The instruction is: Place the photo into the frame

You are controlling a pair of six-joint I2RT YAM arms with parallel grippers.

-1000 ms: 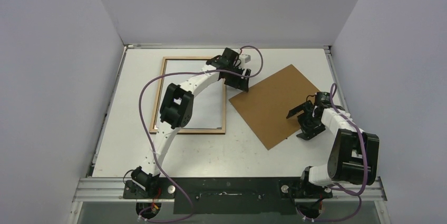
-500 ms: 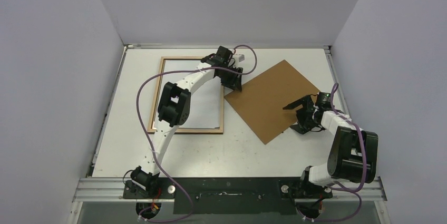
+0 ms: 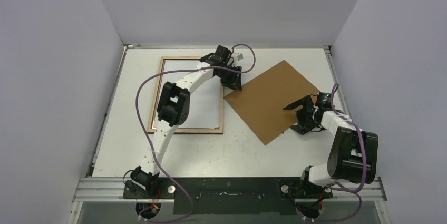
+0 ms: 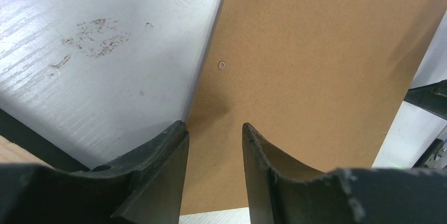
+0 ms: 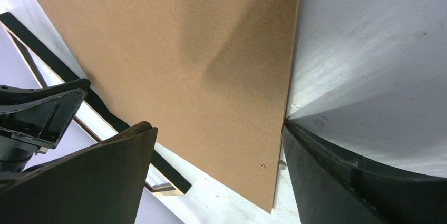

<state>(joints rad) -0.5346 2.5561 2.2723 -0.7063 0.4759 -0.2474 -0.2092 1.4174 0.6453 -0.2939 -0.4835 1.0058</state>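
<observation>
Two arms reach over the white table (image 3: 211, 153), one at each side of a brown backing board. Farthest left lies the frame (image 3: 157, 95), flat on the table with its light wood back upward and its long sides running away from the arm bases. A pale sheet (image 3: 205, 105) fills its opening; whether this is the photo lying face down cannot be told, since no printed side shows.

Just right of the frame's far right corner, the left gripper (image 3: 234, 83) points down at the left corner of the backing board (image 3: 274, 103). Its fingers stand a narrow gap apart, one over bare table and one over the board, with the board's edge running between them and nothing pinched. The board lies flat, turned at an angle to the frame, close beside it.

At the board's right edge, the right gripper (image 3: 295, 118) is spread wide, its fingers straddling that edge and clasping nothing.
</observation>
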